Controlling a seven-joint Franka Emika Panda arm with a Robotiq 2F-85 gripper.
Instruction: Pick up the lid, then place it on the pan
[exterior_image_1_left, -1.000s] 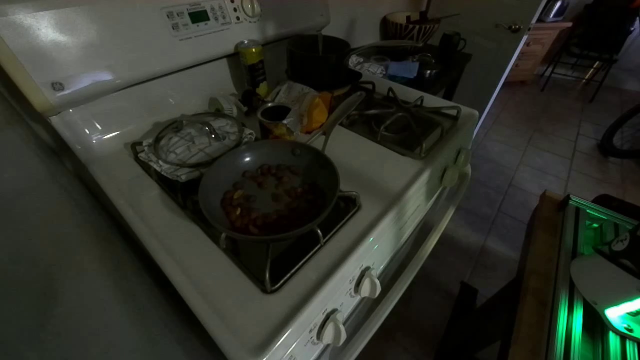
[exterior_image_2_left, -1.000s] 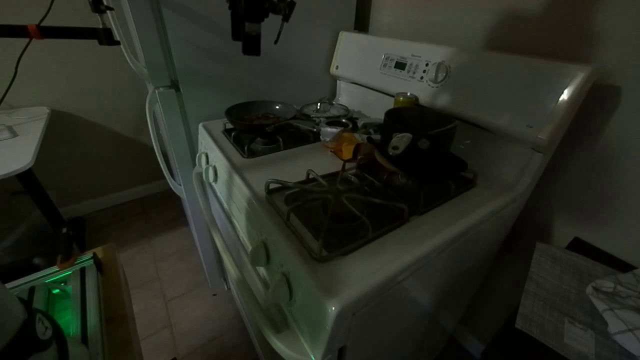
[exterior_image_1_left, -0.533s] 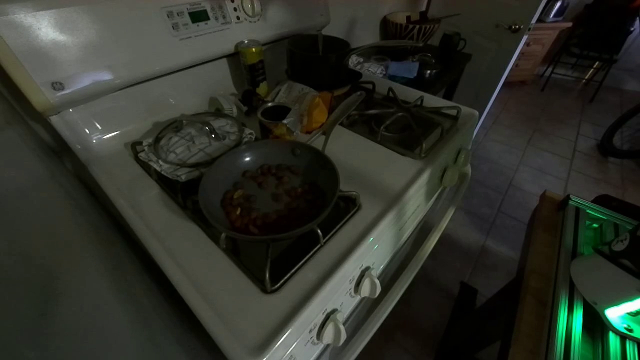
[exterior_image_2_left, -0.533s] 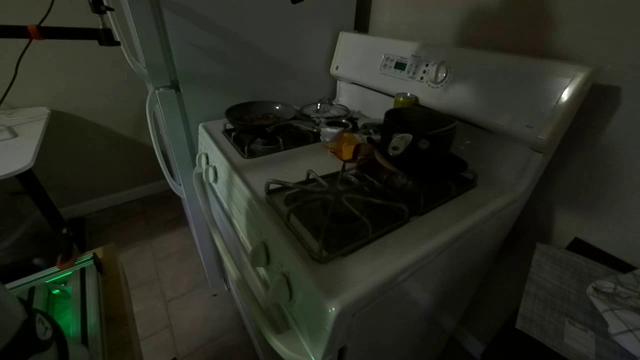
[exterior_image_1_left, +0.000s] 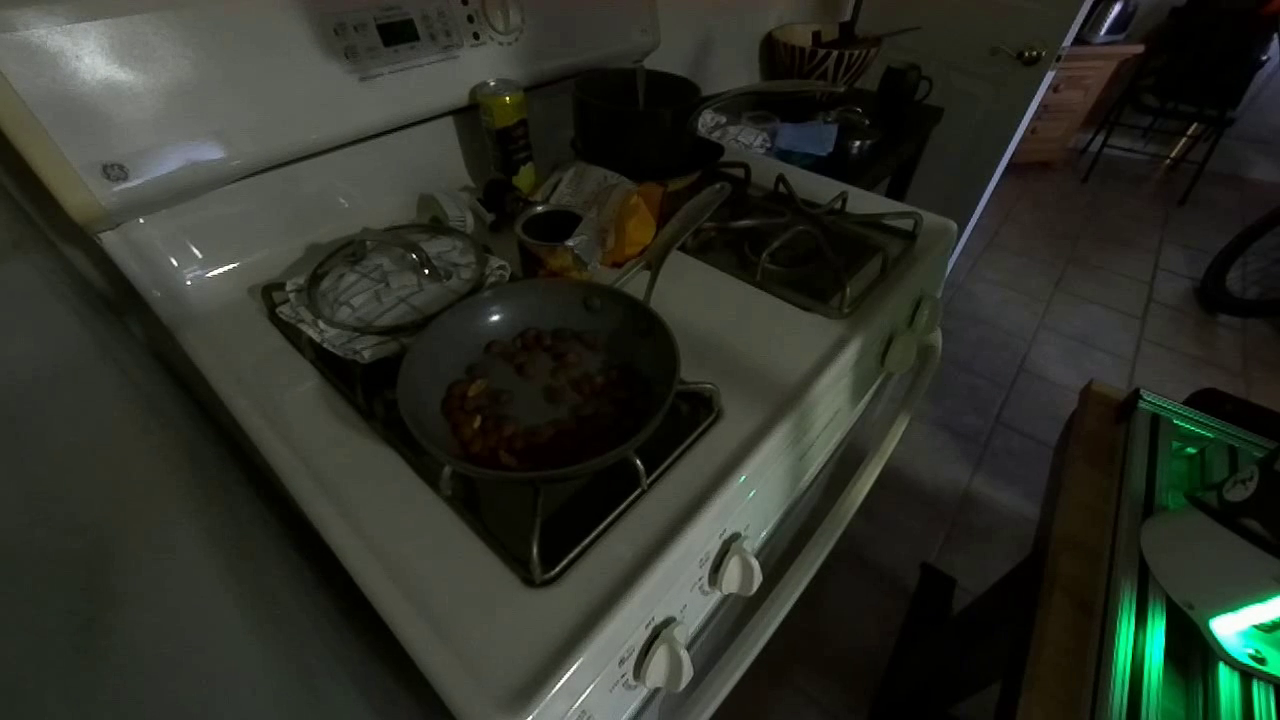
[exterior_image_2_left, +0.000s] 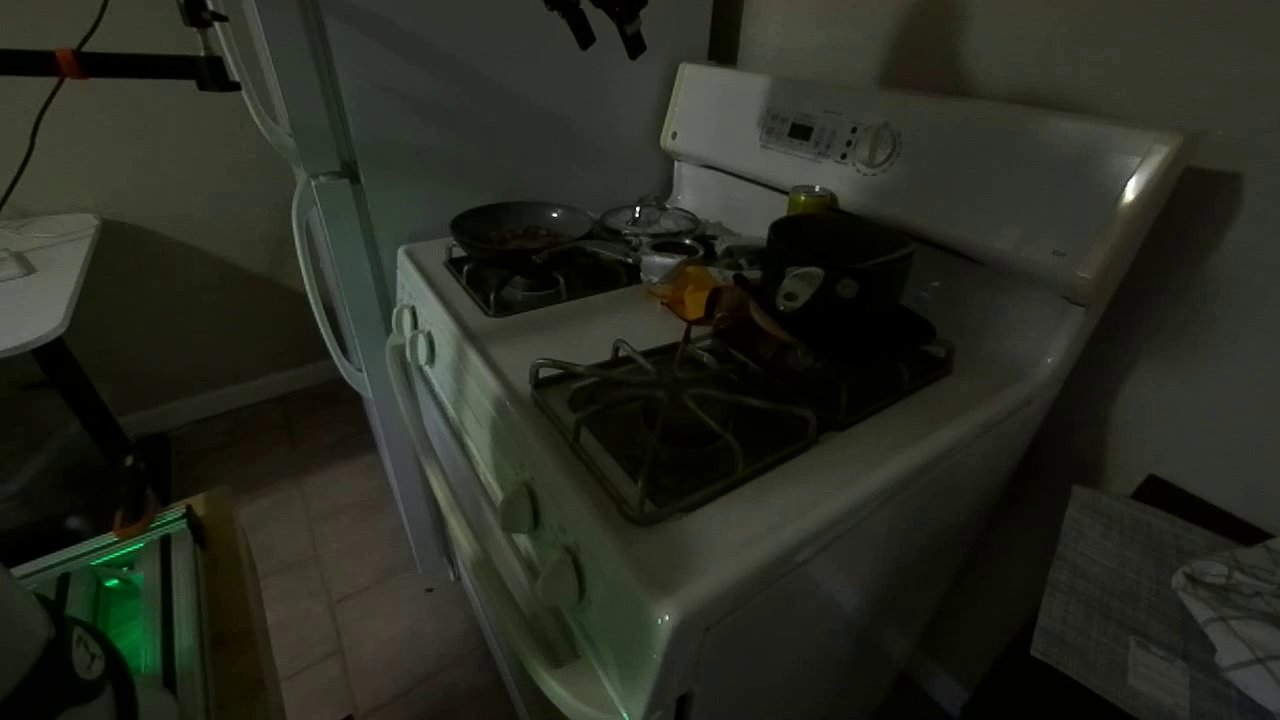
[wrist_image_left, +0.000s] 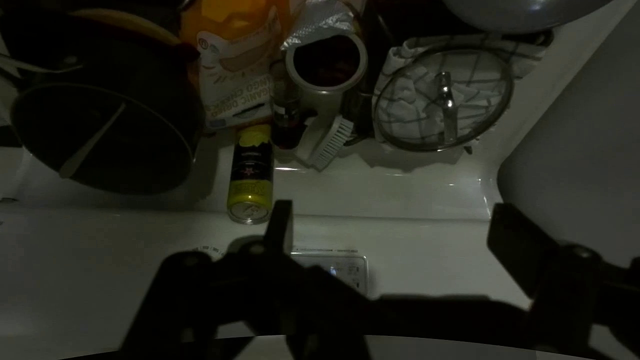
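The round glass lid (exterior_image_1_left: 392, 285) lies on a checked cloth at the back corner of the stove, behind the pan. It also shows in an exterior view (exterior_image_2_left: 652, 220) and in the wrist view (wrist_image_left: 425, 102), its handle uppermost. The dark pan (exterior_image_1_left: 505, 300) sits on the front burner beside it with reddish-brown food inside. Its edge shows at the top of the wrist view (wrist_image_left: 530, 12). My gripper (exterior_image_2_left: 610, 45) is high above the stove in an exterior view. In the wrist view its fingers (wrist_image_left: 391, 212) are wide apart with nothing between them; the lid is beyond the fingertips.
A dark pot (wrist_image_left: 105, 135), a yellow can (wrist_image_left: 251, 182), an orange bag (wrist_image_left: 235, 60), an opened tin (wrist_image_left: 325, 90) and a brush (wrist_image_left: 330, 142) crowd the stove's back. The control panel (exterior_image_1_left: 400, 40) rises behind. The fridge (exterior_image_2_left: 520, 130) stands beside the stove.
In an exterior view my gripper rose nearly out of the picture, then came back down farther right, its two fingers showing apart. The lid and pan have not moved.
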